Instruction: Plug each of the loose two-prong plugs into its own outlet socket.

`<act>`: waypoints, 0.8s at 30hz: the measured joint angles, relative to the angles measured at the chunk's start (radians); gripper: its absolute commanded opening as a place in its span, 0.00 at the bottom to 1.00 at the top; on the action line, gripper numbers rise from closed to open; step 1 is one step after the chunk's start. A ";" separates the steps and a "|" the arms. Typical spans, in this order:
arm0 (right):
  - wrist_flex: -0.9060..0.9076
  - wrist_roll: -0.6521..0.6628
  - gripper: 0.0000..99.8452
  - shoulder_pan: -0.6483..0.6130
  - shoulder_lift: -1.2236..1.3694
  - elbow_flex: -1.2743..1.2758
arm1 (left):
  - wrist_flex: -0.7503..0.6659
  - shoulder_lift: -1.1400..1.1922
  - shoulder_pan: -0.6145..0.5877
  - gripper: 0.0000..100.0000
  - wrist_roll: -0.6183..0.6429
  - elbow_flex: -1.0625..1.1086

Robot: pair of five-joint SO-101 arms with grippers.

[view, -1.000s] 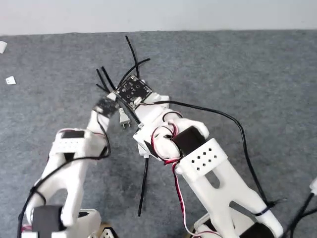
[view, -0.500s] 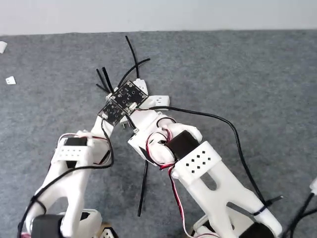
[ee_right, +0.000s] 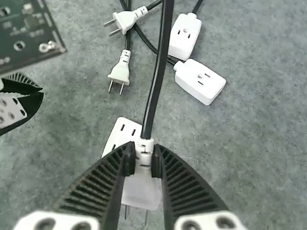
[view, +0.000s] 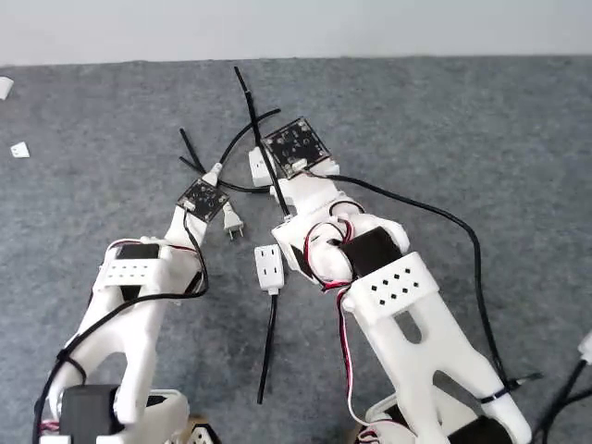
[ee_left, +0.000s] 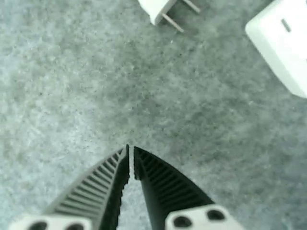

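- right wrist view: the right gripper is clamped on a white two-prong plug, whose prongs seem to point back toward the wrist, with an outlet socket lying close behind it; i'd turn the plug until the prongs face the slots, then press straight in
- left wrist view: the left gripper is pinched to a slit, empty, above the carpet; it could steady the socket
- high view: against half a second ago the right arm has shifted slightly to the right, uncovering the socket and a loose plug near it
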 measured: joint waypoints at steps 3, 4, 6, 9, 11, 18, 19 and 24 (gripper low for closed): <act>0.000 -0.002 0.01 -0.032 -0.020 0.000 | 0.000 -0.009 -0.002 0.01 0.006 0.003; 0.000 -0.002 0.01 -0.057 -0.035 0.000 | 0.000 -0.009 -0.002 0.01 0.008 0.003; 0.005 -0.002 0.01 -0.110 -0.060 0.000 | 0.000 -0.009 -0.002 0.01 0.009 0.003; 0.006 -0.002 0.01 -0.155 -0.072 0.003 | 0.000 0.003 -0.002 0.01 0.009 0.003; 0.000 -0.002 0.01 -0.163 -0.072 0.023 | 0.000 0.006 -0.002 0.01 0.009 0.003; -0.101 -0.002 0.01 -0.218 -0.003 0.080 | 0.000 0.006 0.011 0.01 0.014 0.002; -0.110 -0.002 0.01 -0.219 0.014 0.080 | 0.000 0.006 0.011 0.01 0.014 0.002; -0.138 -0.002 0.01 -0.219 0.063 0.080 | 0.000 0.006 0.017 0.01 0.003 0.002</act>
